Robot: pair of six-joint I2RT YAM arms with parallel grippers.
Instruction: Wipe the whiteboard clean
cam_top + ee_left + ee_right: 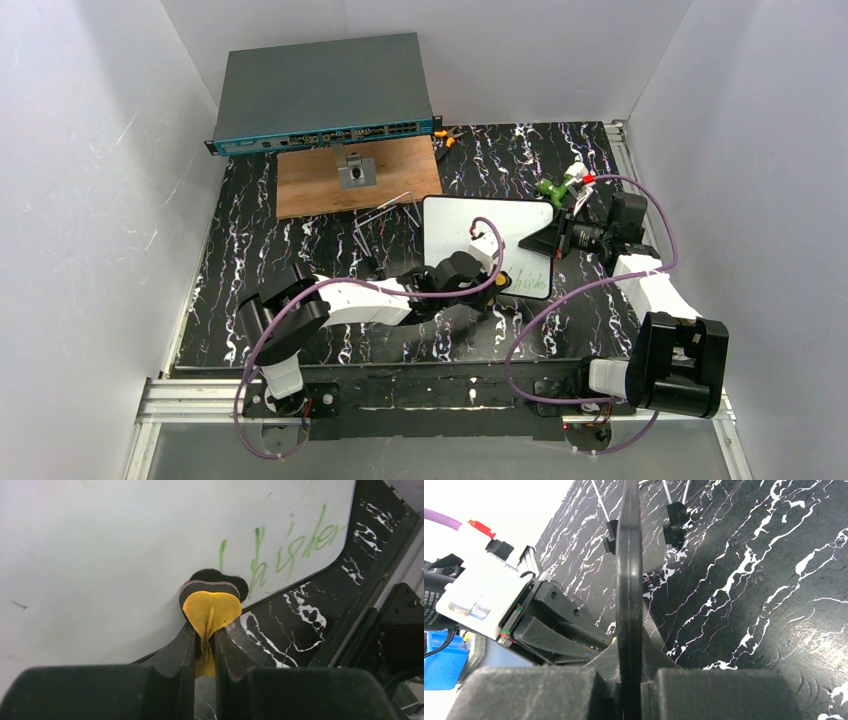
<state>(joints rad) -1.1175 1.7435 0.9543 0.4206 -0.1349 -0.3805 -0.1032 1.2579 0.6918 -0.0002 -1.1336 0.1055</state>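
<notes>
Left end effector pinches a yellow-and-black eraser narrowly, its felt set on the whiteboard just beside the green writing.
This board is held up above the counter, its right rim clamped by the closed right end effector. Most of the surface looks clean, but the green word at the near right corner is not yet wiped, so I judge the erasing unfinished.

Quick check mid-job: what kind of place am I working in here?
Likely a lab robot cell: white enclosure walls, a rack network switch at the back, aluminium framing along the near edge.
</notes>
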